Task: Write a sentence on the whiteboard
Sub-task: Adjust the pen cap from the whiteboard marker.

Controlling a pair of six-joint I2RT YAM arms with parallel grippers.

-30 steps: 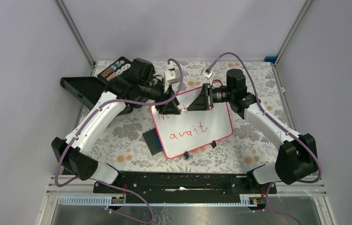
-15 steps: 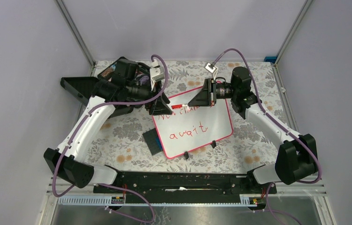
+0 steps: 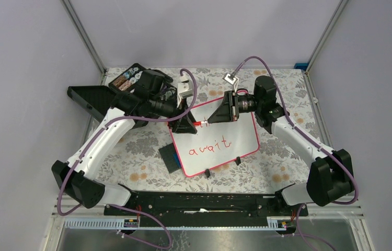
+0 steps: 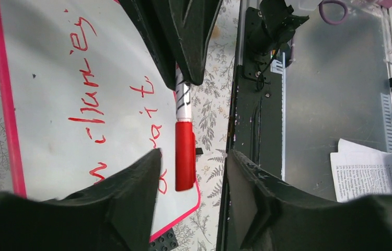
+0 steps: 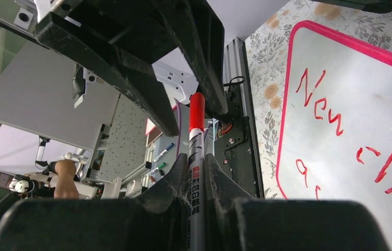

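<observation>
The whiteboard (image 3: 242, 132) lies on the flowered table, pink-framed. Its red sentence shows "await" (image 3: 210, 147) in the top view; the upper line is mostly hidden under the grippers. The left wrist view shows the board (image 4: 47, 63) and the writing (image 4: 87, 89); the right wrist view shows the board (image 5: 350, 78) and "New ch" (image 5: 319, 104). My right gripper (image 3: 210, 118) (image 5: 197, 157) is shut on a white marker (image 5: 197, 172) with a red cap (image 4: 185, 157). My left gripper (image 3: 187, 124) (image 4: 193, 152) is open, jaws either side of the cap, not touching it.
A dark grey plate with blue blocks (image 3: 169, 157) lies at the board's left corner. A black tray (image 3: 87, 99) and a box of small items (image 3: 128, 78) sit at the back left. A black rail (image 3: 204, 201) runs along the near edge.
My left gripper drew back to the left from the marker, then came right again around the cap end. The right gripper has kept hold of the marker, almost still.
</observation>
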